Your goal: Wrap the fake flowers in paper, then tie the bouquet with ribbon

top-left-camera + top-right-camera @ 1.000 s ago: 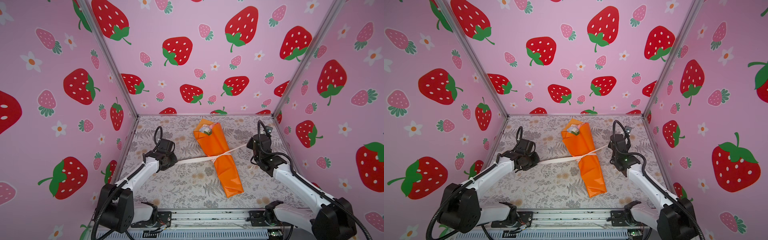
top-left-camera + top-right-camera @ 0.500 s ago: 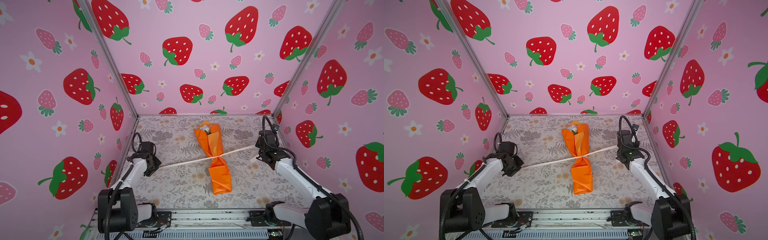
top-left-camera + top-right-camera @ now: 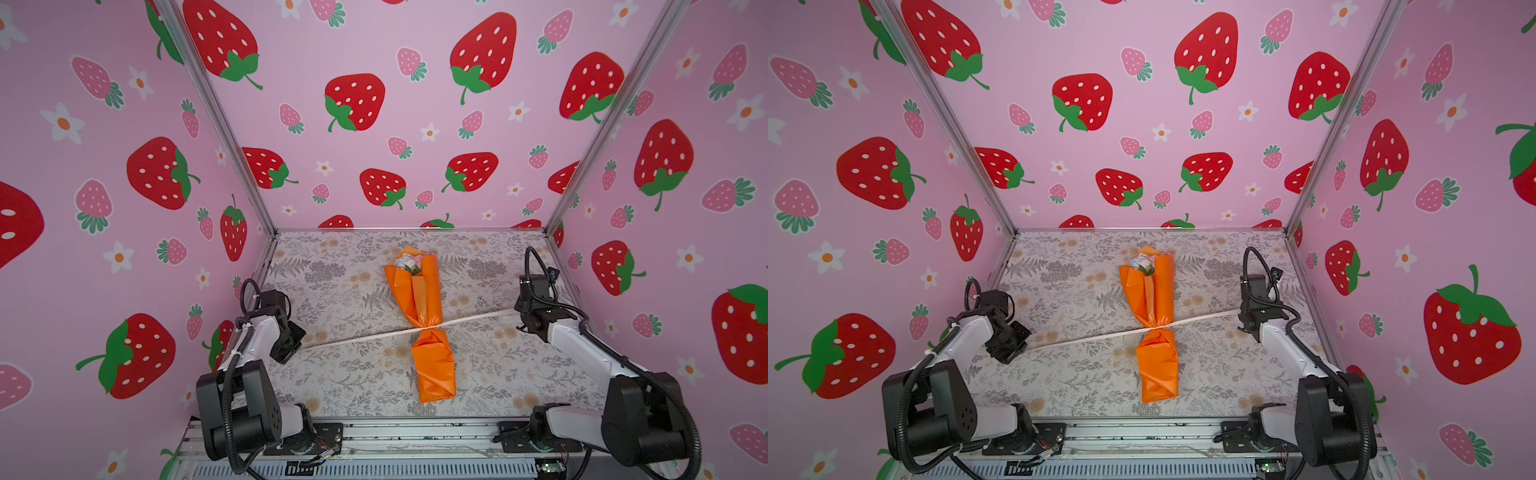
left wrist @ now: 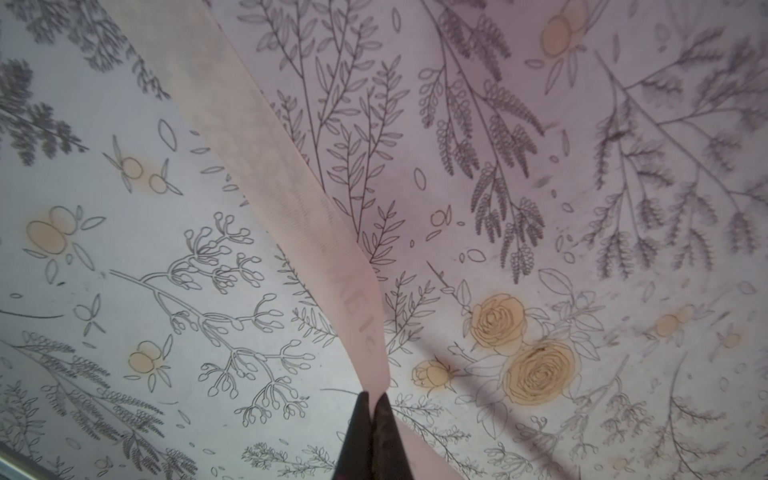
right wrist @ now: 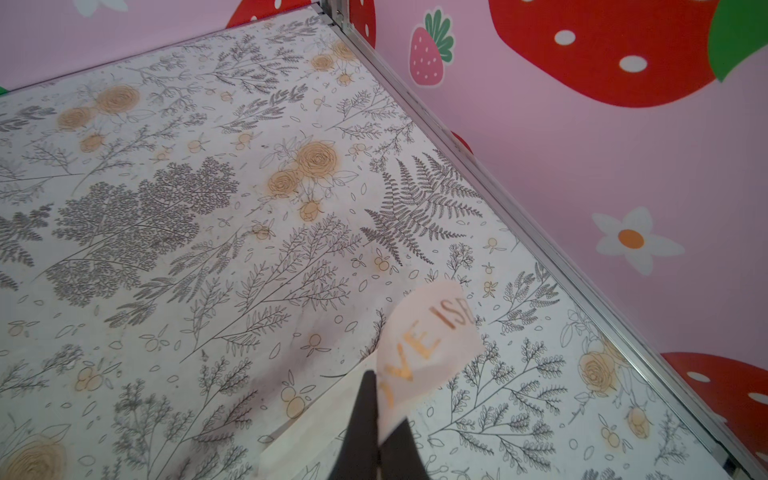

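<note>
Pink strawberry-print walls (image 3: 395, 124) are enclosing a floral table mat (image 3: 340, 291). The bouquet of fake flowers (image 3: 419, 299) is lying flat on the mat, midway between the two sets of fingertips. A cream ribbon (image 3: 365, 338) is crossing its waist and pinching the orange wrapping paper (image 3: 1152, 299) into a narrow neck. The left gripper (image 4: 372, 399) is clamping one ribbon end between closed fingers. The right gripper (image 5: 376, 382) is clamping the other end, with a short lettered tail sticking out past its fingertips. Both arms are reaching low and outward, well apart from the bundle, drawing the ribbon into a straight line. The bouquet is looking light and its paper crinkly and slick, so it is likely to slide or twist under an uneven pull. The ribbon ends, not the paper, are looking like the sensible hold.
</note>
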Robot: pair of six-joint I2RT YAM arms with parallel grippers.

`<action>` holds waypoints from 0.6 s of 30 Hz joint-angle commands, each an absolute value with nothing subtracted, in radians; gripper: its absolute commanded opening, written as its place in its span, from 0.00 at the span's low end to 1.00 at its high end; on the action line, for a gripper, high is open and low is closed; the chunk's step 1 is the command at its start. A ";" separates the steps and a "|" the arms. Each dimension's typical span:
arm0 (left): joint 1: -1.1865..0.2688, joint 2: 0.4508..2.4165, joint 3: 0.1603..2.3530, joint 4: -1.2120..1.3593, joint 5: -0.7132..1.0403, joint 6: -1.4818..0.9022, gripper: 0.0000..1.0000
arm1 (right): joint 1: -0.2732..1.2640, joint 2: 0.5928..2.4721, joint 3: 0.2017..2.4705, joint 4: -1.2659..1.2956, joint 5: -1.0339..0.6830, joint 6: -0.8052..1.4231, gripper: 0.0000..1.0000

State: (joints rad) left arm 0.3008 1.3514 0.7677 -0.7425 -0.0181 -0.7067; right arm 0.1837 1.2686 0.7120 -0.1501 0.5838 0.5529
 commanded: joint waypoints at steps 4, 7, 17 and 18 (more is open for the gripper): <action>0.332 1.354 0.788 -0.753 -0.220 -0.695 0.00 | 0.105 1.255 0.715 -0.112 0.584 0.527 0.00; 0.312 1.346 0.790 -0.743 -0.202 -0.689 0.00 | 0.108 1.243 0.717 -0.104 0.520 0.486 0.00; 0.222 1.212 0.838 -0.718 0.018 -0.626 0.12 | 0.147 1.180 0.804 -0.103 0.179 0.317 0.00; 0.220 1.204 0.840 -0.721 0.047 -0.630 0.22 | 0.147 1.187 0.811 -0.122 0.146 0.324 0.07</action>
